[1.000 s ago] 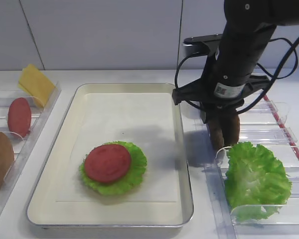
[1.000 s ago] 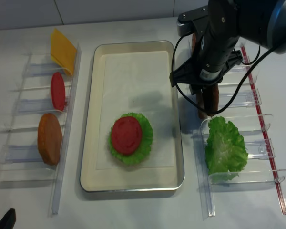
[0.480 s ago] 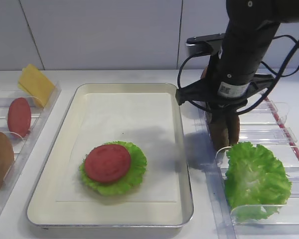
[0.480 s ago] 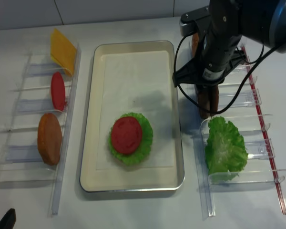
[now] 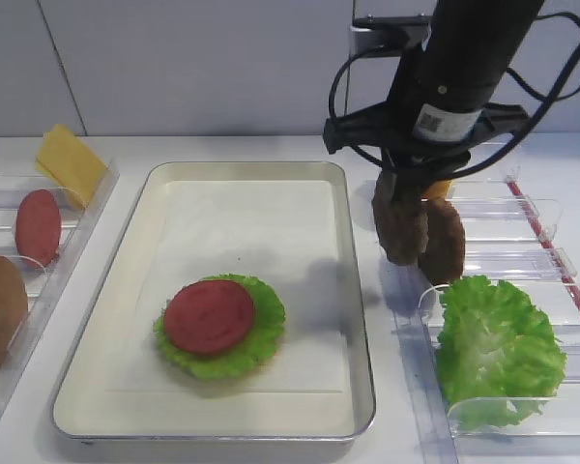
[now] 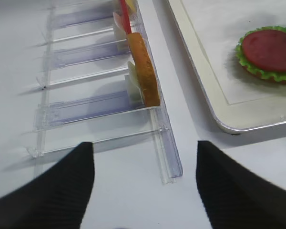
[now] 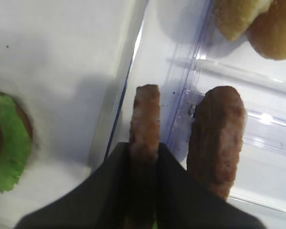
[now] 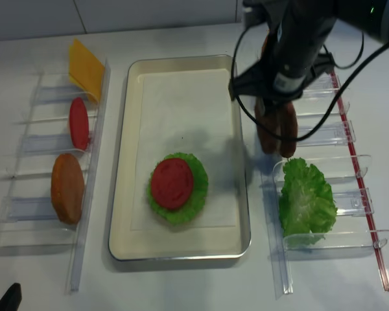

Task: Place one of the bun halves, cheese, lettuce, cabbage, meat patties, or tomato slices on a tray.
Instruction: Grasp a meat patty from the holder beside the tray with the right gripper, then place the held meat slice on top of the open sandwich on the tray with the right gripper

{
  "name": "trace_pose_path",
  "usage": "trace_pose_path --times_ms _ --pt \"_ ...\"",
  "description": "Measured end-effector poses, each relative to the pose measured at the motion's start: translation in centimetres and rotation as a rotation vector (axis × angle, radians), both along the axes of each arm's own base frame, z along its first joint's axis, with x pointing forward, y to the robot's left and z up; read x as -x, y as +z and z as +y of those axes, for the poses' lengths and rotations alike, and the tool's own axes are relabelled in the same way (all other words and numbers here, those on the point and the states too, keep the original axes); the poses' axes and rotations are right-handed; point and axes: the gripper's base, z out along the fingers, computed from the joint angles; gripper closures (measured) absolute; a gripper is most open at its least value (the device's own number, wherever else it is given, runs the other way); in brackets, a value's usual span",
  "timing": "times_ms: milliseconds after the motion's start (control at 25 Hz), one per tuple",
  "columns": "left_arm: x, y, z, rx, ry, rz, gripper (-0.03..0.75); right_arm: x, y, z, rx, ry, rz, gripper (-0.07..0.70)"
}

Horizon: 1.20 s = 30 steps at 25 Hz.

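Pinching 1 meat patty (image 7: 144, 119), the right fingers (image 7: 171, 188) hang beside the tray (image 5: 360, 319) holding lettuce (image 5: 261, 333) and tomato (image 5: 209, 316).

A lab-style food-assembly bench: a plain white tabletop (image 5: 271, 150) under grey wall panels (image 5: 193, 63), with clear plastic ingredient racks (image 8: 48, 139) flanking a paper-lined metal tray (image 5: 353, 319).

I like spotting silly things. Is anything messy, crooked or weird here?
Nothing stands out. The tomato slice lies neatly on the lettuce in the tray. The right gripper pinches one meat patty on edge, clear of the clear bin where the second patty stands.
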Motion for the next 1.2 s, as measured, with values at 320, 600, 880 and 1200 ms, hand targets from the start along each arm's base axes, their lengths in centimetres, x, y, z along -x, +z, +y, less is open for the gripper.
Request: trace_pose_path --times_ms 320,600,880,1200 --pt "0.0 0.0 0.0 0.0 0.0 0.0 0.251 0.2 2.9 0.9 -0.081 0.091 0.003 0.465" --pt "0.0 0.0 0.0 0.0 0.0 0.0 0.251 1.0 3.3 1.1 -0.107 0.173 0.043 0.465" --pt "0.0 0.0 0.0 0.0 0.0 0.0 0.251 3.3 4.7 0.0 -0.127 0.21 0.012 0.465" --pt "0.0 0.0 0.0 0.0 0.0 0.0 0.251 8.3 4.1 -2.5 -0.133 0.214 -0.021 0.465"
